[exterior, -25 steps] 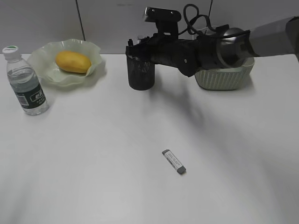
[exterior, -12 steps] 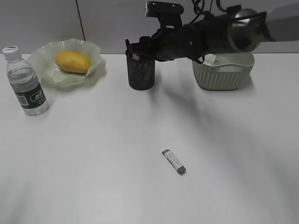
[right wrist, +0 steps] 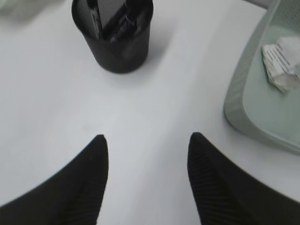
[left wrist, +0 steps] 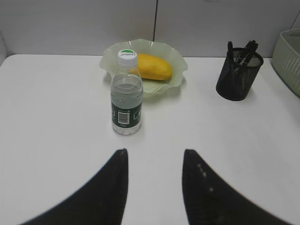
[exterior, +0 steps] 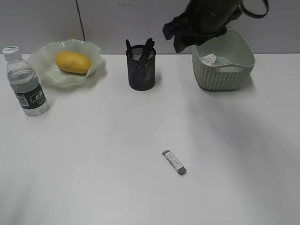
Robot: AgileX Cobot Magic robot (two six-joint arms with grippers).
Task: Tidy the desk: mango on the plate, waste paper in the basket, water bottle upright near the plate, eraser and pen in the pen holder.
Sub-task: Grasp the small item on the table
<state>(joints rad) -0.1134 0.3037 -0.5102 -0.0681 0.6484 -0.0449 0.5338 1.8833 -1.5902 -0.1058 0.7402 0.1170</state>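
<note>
The mango (exterior: 73, 62) lies on the wavy green plate (exterior: 47, 75). The water bottle (exterior: 26, 84) stands upright left of the plate. The black mesh pen holder (exterior: 141, 70) holds dark pens (exterior: 148, 47). The eraser (exterior: 174, 162) lies alone on the desk (exterior: 93, 154) in front. The waste paper (exterior: 209, 59) sits inside the green basket (exterior: 222, 77). My right gripper (right wrist: 147, 139) is open and empty, high above the desk between the pen holder (right wrist: 115, 42) and the basket (right wrist: 253, 117). My left gripper (left wrist: 154, 152) is open and empty, short of the bottle (left wrist: 126, 93).
A grey partition wall runs along the desk's back edge. The right arm (exterior: 206, 18) hangs over the back of the desk, above the basket's left side. The left arm does not show in the exterior view.
The right arm has lifted up and back to the right, away from the pen holder. Pens now stand uncovered in the holder. The eraser, bottle and mango have not moved.
</note>
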